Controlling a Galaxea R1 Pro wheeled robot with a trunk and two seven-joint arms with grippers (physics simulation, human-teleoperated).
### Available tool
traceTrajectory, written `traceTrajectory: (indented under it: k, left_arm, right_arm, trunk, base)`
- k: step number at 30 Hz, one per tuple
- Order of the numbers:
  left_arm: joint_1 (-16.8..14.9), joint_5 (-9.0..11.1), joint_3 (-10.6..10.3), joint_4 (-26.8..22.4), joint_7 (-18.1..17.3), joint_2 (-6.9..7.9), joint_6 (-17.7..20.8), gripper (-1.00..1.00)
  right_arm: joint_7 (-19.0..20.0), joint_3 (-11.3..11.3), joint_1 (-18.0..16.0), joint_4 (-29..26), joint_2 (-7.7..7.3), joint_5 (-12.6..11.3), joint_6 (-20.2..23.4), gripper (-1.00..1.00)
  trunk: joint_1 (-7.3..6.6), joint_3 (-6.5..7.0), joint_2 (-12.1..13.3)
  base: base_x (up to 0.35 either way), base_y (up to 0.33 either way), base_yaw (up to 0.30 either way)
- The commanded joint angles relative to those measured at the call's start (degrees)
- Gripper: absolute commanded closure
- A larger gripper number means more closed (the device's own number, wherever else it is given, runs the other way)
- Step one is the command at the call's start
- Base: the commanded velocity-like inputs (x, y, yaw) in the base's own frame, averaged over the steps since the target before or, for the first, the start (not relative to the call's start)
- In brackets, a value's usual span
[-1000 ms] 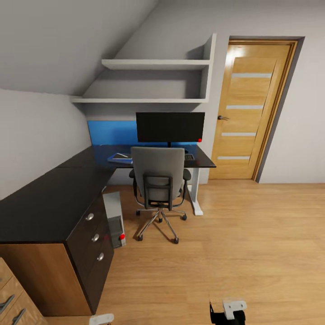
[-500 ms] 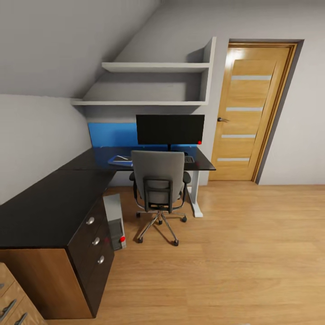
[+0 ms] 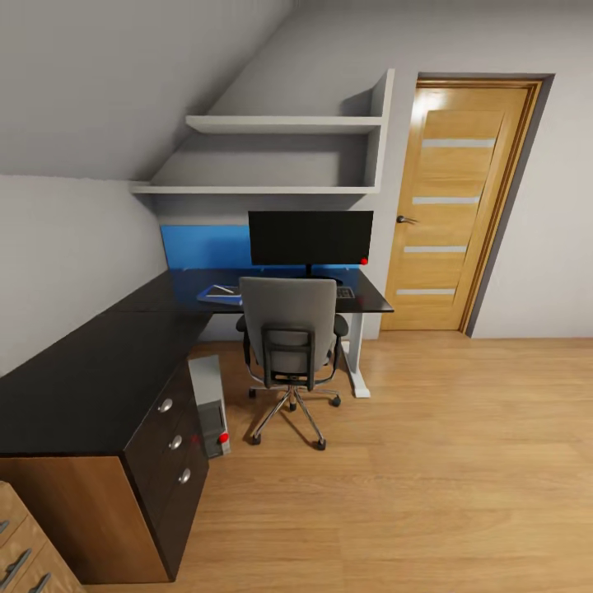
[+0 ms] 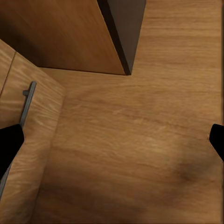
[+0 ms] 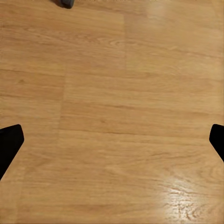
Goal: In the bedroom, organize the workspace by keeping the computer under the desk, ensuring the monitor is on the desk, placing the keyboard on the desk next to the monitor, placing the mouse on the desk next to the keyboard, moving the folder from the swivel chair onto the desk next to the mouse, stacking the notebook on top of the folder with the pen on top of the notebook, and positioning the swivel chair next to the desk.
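Head view: chair (image 3: 290, 329) tucked at desk (image 3: 99, 371), monitor (image 3: 310, 236) upright on top, folder (image 3: 219, 291) on desk beside chair back, computer (image 3: 210, 403) on floor under desk edge. Step judged: final check (little looks left); keep base off chair casters.

Left wrist view: left gripper (image 4: 112, 142) spread wide, empty, over floor near dresser (image 4: 23, 140).

Right wrist view: right gripper (image 5: 112, 140) spread wide, empty, over floor.
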Motion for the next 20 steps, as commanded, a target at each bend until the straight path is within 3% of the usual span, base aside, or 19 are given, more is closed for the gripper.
traceTrajectory:
  k: [1,20]
  left_arm:
    - [0.0,0.4,-0.5,0.0,0.2,-0.30,0.1,-1.00]
    - [0.0,0.4,-0.5,0.0,-0.1,-0.91,0.7,-1.00]
  right_arm:
    - [-0.2,0.5,-0.1,0.1,0.04,-0.3,-0.2,-1.00]
    - [-0.2,0.5,-0.1,0.1,0.04,-0.3,-0.2,-1.00]
  trunk:
    - [-0.01,-0.06,0.0]
    - [-0.01,-0.06,0.0]
  base:
    - [0.000,0.000,0.000]
    - [0.000,0.000,0.000]
